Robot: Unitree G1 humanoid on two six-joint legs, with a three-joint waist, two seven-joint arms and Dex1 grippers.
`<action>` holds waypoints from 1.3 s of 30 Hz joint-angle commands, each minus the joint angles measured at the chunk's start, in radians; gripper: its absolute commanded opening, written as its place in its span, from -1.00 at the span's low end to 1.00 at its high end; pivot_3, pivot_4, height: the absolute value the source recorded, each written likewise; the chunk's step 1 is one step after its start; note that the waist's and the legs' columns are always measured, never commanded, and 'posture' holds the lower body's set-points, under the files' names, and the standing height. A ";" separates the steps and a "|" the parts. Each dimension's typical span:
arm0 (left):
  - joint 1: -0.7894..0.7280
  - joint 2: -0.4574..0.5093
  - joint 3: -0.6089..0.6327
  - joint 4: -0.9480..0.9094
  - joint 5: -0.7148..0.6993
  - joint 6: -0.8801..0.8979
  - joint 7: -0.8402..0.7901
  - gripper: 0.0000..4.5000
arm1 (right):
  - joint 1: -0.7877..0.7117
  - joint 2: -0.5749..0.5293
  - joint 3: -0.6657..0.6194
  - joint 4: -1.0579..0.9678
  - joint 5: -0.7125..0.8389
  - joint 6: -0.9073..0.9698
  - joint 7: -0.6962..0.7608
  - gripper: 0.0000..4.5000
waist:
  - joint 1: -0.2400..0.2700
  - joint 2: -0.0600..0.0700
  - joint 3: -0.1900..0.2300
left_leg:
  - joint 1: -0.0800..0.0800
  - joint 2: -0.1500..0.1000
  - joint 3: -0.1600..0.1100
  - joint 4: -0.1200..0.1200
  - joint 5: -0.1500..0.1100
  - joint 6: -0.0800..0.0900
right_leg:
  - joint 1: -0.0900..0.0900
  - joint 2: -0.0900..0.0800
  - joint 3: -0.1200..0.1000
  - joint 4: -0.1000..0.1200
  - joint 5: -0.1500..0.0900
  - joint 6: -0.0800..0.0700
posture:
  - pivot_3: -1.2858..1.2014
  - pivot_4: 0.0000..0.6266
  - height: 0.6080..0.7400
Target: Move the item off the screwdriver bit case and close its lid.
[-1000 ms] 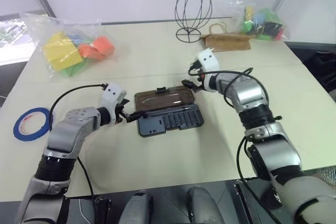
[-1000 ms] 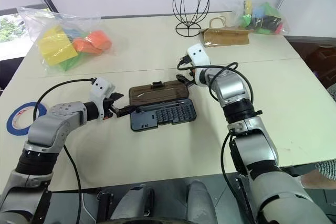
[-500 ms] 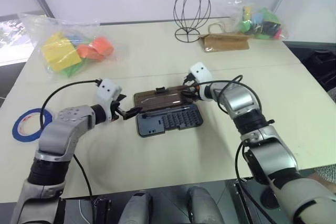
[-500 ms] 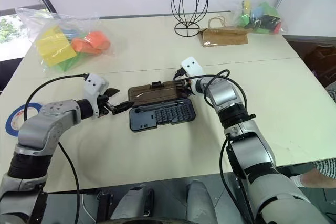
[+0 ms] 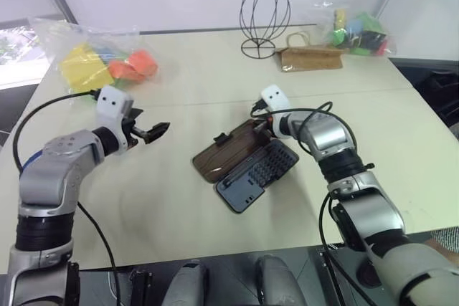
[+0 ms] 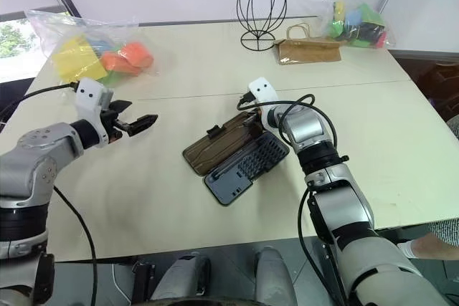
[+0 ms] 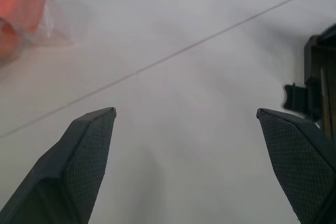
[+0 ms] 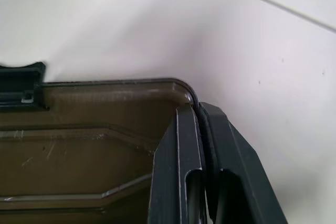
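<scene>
The screwdriver bit case (image 5: 259, 174) lies open and slanted in the middle of the table, its rows of bits showing. Its smoky-brown lid (image 5: 226, 150) lies flat beside the base, latch tab (image 5: 222, 136) on its outer edge. My right gripper (image 5: 258, 125) is shut on the lid's far right corner; in the right wrist view both fingers (image 8: 181, 171) pinch the lid's rim (image 8: 94, 145). My left gripper (image 5: 154, 131) hovers open well left of the case, with bare table between its fingertips (image 7: 92, 145). The item is hidden from view.
A clear bag of coloured foam blocks (image 5: 100, 62) lies at the back left. A black wire head form (image 5: 264, 16), a brown paper bag (image 5: 310, 57) and another bag of coloured pieces (image 5: 355, 30) stand along the back right.
The case has swung round from square to slanted. My right gripper has shut on the lid's corner. My left gripper has let go of the case's end and risen away to the left.
</scene>
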 commanded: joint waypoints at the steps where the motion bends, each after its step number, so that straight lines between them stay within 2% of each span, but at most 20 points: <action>1: -0.014 0.007 0.016 -0.018 0.001 -0.013 0.014 1.00 | 0.023 0.001 -0.053 -0.062 -0.015 0.145 -0.095 -0.99 | 0.000 0.000 0.000 | 0.000 0.000 0.000 0.000 0.000 0.000 | 0.000 0.000 0.000 0.000 0.000 0.000 | 0.03 -0.52 1.00; 8: -0.025 -0.010 -0.016 -0.008 0.002 -0.016 0.017 1.00 | 0.037 0.094 -0.295 -0.292 0.000 0.565 -0.303 -0.99 | 0.007 0.000 0.000 | 0.000 0.000 -0.001 0.000 0.000 0.000 | 0.000 0.000 0.000 0.000 0.000 0.000 | 0.03 -0.52 1.00; 12: -0.047 -0.007 -0.040 0.012 0.006 -0.018 0.006 1.00 | 0.060 0.140 -0.366 -0.460 0.023 0.754 -0.336 -0.99 | 0.002 0.000 0.000 | 0.000 0.000 0.000 -0.001 0.000 0.000 | -0.001 0.000 0.000 0.001 0.000 0.000 | 0.03 -0.52 1.00; 20: -0.089 -0.008 -0.073 0.054 0.018 -0.036 -0.009 1.00 | 0.127 0.146 -0.372 -0.568 0.125 0.760 -0.373 -0.99 | -0.007 0.000 0.000 | 0.000 0.000 0.001 -0.002 0.000 0.000 | -0.003 0.000 0.000 0.003 0.000 0.000 | 0.03 -0.52 1.00; 27: -0.095 -0.019 -0.081 0.048 0.014 -0.028 -0.009 1.00 | 0.106 0.159 -0.406 -0.541 0.171 0.760 -0.459 -0.99 | -0.006 0.000 0.000 | 0.000 0.000 0.001 -0.002 0.000 0.000 | -0.003 0.000 0.000 0.004 0.000 0.000 | 0.03 -0.52 1.00; 39: -0.067 -0.025 -0.074 0.018 0.008 -0.017 0.006 1.00 | 0.122 0.086 -0.381 -0.558 0.331 0.760 -0.552 -0.99 | -0.004 0.000 0.000 | 0.000 0.000 0.001 -0.001 0.000 0.000 | -0.003 0.000 0.001 0.004 0.000 0.000 | 0.03 -0.52 1.00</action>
